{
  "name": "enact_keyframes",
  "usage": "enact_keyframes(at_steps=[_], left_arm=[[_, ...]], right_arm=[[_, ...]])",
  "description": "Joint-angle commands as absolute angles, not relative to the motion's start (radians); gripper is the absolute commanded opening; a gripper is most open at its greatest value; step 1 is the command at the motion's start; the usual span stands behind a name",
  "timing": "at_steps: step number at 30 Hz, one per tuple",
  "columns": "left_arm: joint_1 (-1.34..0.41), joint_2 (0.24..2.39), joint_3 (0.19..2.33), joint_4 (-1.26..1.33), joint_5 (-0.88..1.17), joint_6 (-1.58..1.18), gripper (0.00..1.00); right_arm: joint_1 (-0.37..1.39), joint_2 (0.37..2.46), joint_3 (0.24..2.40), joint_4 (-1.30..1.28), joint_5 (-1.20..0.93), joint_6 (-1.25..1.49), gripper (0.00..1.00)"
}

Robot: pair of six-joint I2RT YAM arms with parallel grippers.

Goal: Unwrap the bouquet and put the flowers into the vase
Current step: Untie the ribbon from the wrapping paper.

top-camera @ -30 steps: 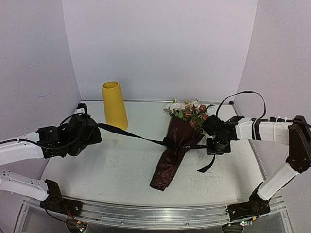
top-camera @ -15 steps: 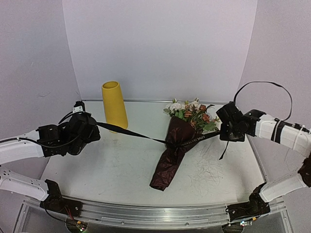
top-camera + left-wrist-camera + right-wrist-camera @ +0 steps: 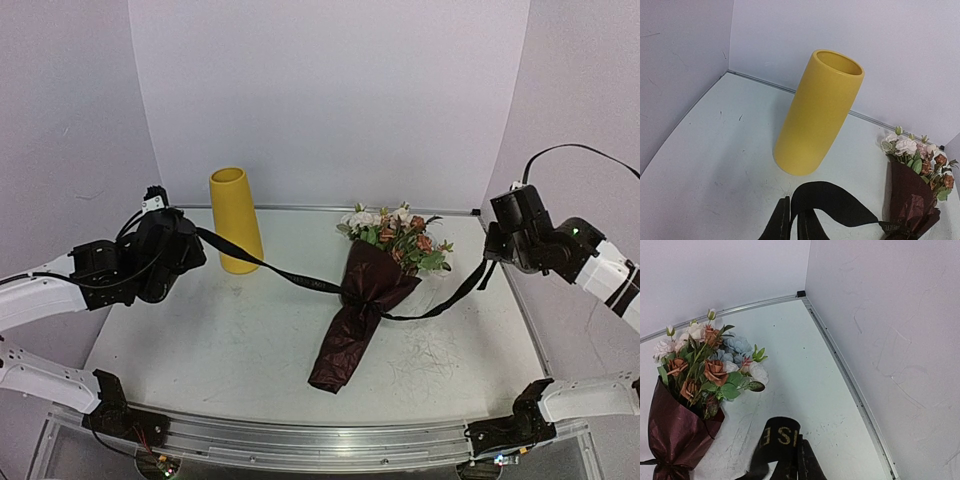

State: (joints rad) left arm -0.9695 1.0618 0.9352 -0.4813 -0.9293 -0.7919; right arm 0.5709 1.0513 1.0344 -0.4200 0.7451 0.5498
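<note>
bouquet (image 3: pixel 358 310) lies flat between the arms, blooms at the far end | black ribbon (image 3: pixel 290 274) runs sideways off its waist | left gripper (image 3: pixel 193 237) and right gripper (image 3: pixel 490 252) each clamped tight on a ribbon end (right's closer) | vase (image 3: pixel 236 220) upright, back-left

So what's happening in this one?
The left gripper and the right gripper are each shut on one end of the black ribbon, which is drawn out to either side of the bouquet. The bouquet lies on the table, wrapped, with the flowers inside. The yellow vase stands upright at the back left, with no flowers in it.
</note>
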Motion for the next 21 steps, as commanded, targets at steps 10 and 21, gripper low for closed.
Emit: enact_keyframes(at_steps=[10, 21], left_arm=[[-0.965, 1.027, 0.991, -0.482, -1.049, -0.77, 0.39], [-0.964, 0.953, 1.001, -0.533, -1.176, -0.9, 1.0]], right_arm=[[0.569, 0.915, 1.006, -0.459, 0.875, 0.575, 0.71], [0.57, 0.918, 1.016, -0.462, 0.831, 0.569, 0.83]])
